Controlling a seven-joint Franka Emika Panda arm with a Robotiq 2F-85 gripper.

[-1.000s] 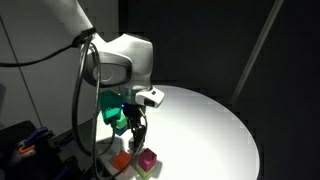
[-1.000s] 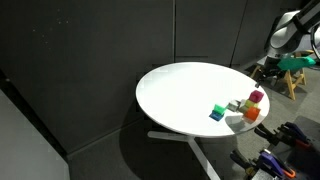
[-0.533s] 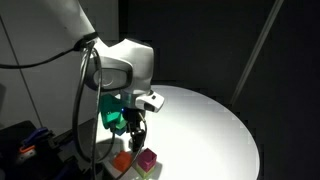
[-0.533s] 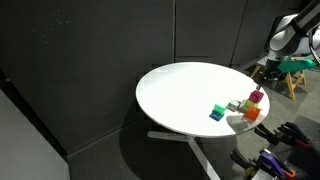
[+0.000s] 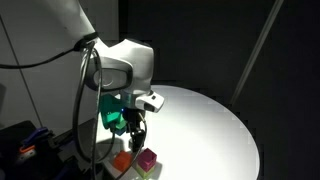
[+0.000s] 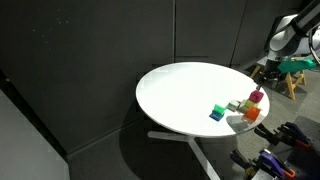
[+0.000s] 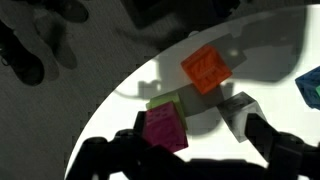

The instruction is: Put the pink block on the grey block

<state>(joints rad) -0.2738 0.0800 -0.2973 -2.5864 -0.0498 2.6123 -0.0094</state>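
Note:
The pink block (image 7: 165,130) sits on top of a yellow-green cube (image 7: 168,102) near the table edge; it also shows in both exterior views (image 5: 147,157) (image 6: 257,96). The grey block (image 7: 238,112) stands on the table just beside them, also seen in an exterior view (image 6: 234,105). My gripper (image 7: 195,160) is open and empty, hovering above the cubes (image 5: 135,128). In the wrist view its left finger is by the pink block and its right finger is by the grey block.
An orange cube (image 7: 207,68) lies next to the stack (image 6: 250,113). A green cube with a dark base (image 6: 216,112) stands further in on the round white table (image 6: 185,90). The cubes are close to the table's rim. Dark walls surround the table.

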